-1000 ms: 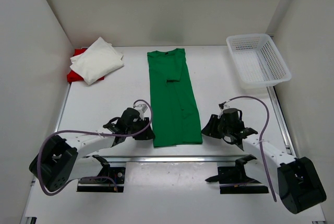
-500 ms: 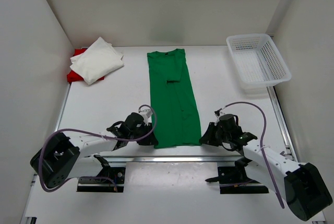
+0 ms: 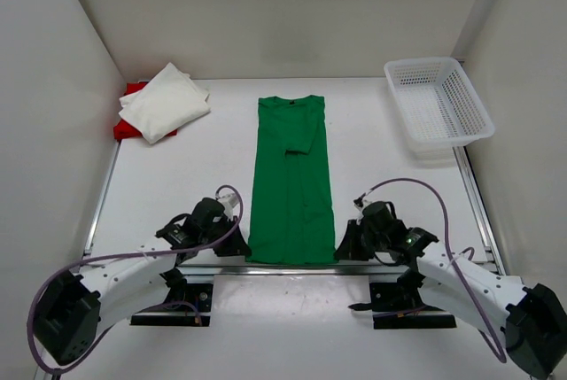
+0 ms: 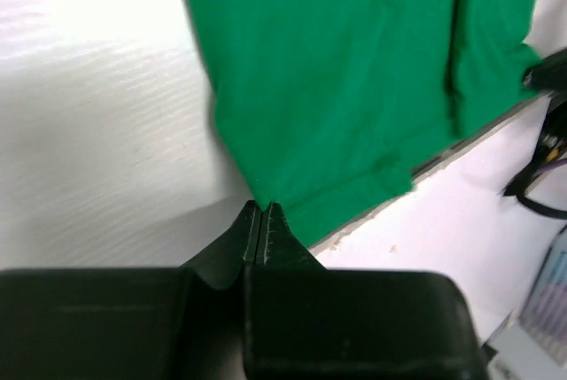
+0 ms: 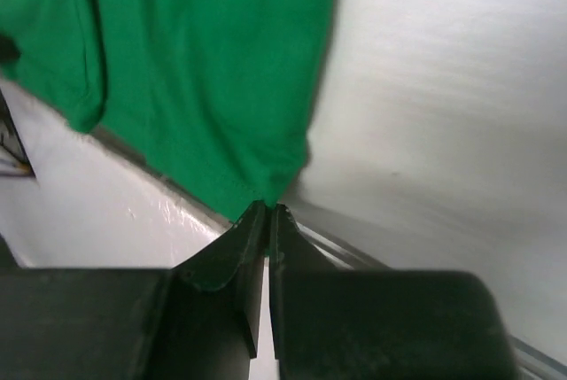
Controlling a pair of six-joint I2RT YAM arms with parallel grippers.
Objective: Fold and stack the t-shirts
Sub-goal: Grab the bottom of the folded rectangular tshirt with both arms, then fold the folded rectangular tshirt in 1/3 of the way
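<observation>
At the far left of the white counter (image 3: 390,176), the folded white cloth t-shirt (image 3: 164,101) lies on top of the bright red cloth t-shirt (image 3: 133,90), so we judge these two as finished. Next, our left hand (image 4: 263,207) is pressed together on the near left corner of the long green cloth t-shirt (image 3: 291,185). This shirt lies flat in the middle of the counter as a narrow strip, with its hem at the near edge. Our right hand (image 5: 267,205) pinches the near right corner in the same way.

We judge that the crosswise fold is in hand. The next move calls for lifting both corners together and carrying the hem evenly toward the collar. At the far right stands the white plastic mesh basket (image 3: 438,101).

We count three t-shirts, one of each colour, two hands and one basket.
</observation>
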